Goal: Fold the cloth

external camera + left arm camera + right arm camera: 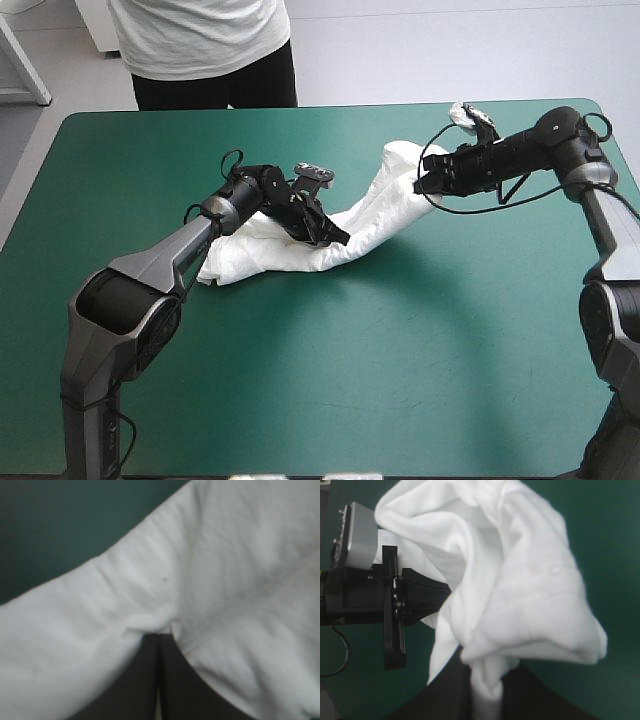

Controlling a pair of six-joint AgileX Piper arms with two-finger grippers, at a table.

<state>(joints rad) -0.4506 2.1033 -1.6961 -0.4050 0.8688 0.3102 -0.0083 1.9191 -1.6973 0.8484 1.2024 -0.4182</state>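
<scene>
A wide desk (330, 380) with a smooth teal-green cover fills most of the high view. Its corners are rounded and its far edge runs near the top. Beyond that edge lies a pale, almost white floor (430, 60), which continues as a grey strip along the desk's left side. A white slanted furniture leg (27, 62) stands at the far left. The light is even and soft, with faint shadows on the cover.
</scene>
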